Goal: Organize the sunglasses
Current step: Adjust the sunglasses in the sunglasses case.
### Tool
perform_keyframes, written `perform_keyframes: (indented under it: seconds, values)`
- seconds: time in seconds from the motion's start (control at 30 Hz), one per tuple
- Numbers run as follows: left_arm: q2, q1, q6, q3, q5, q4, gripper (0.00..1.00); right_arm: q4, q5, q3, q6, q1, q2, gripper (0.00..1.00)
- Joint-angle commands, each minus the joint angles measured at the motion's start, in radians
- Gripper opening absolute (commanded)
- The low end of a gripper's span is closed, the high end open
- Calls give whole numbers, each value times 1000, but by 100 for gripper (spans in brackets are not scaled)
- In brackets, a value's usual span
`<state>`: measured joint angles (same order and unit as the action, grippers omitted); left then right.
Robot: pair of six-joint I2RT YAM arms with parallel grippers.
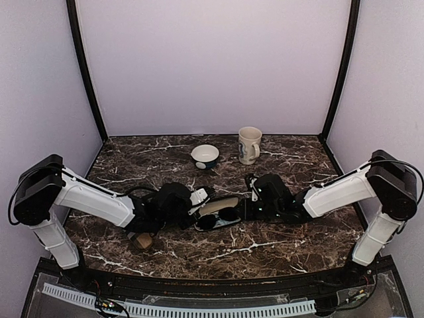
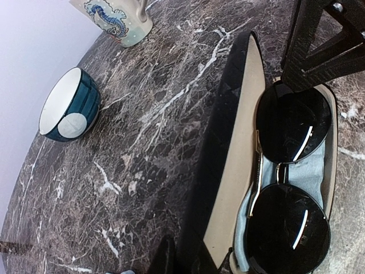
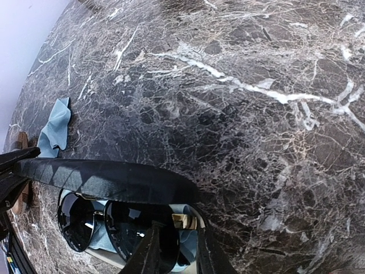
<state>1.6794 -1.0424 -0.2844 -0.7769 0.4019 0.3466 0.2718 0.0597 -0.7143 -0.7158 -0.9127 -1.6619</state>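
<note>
The sunglasses [image 1: 219, 216] lie folded, lenses up, on a blue cloth inside an open black case [image 1: 222, 205] at the table's middle. They show in the left wrist view [image 2: 293, 123] and the right wrist view [image 3: 85, 220]. The case lid [image 2: 236, 142] stands up, beige inside. My left gripper [image 1: 199, 199] is at the lid's left end, and its fingers [image 2: 162, 257] are closed on the lid's edge. My right gripper [image 1: 250, 203] is at the case's right end. Its narrow-set fingers [image 3: 151, 251] straddle the end rim, one over a lens and one outside.
A blue and white bowl [image 1: 205, 156] and a seahorse mug [image 1: 249, 144] stand behind the case. A brown object [image 1: 141, 241] lies near the left arm. A loose blue cloth [image 3: 57, 128] lies beside it. Purple walls close in the table.
</note>
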Motion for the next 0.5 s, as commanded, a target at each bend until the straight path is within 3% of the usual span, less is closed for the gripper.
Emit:
perform_keyframes:
  seconds: [0.0, 0.2, 0.47]
  values:
    - [-2, -5, 8, -4, 15, 51, 0, 18, -16, 12, -15, -12, 13, 24]
    - [2, -7, 8, -5, 17, 54, 0, 41, -36, 12, -21, -20, 1, 25]
    - [2, -7, 9, -5, 11, 57, 0, 55, -33, 16, -28, -22, -12, 38]
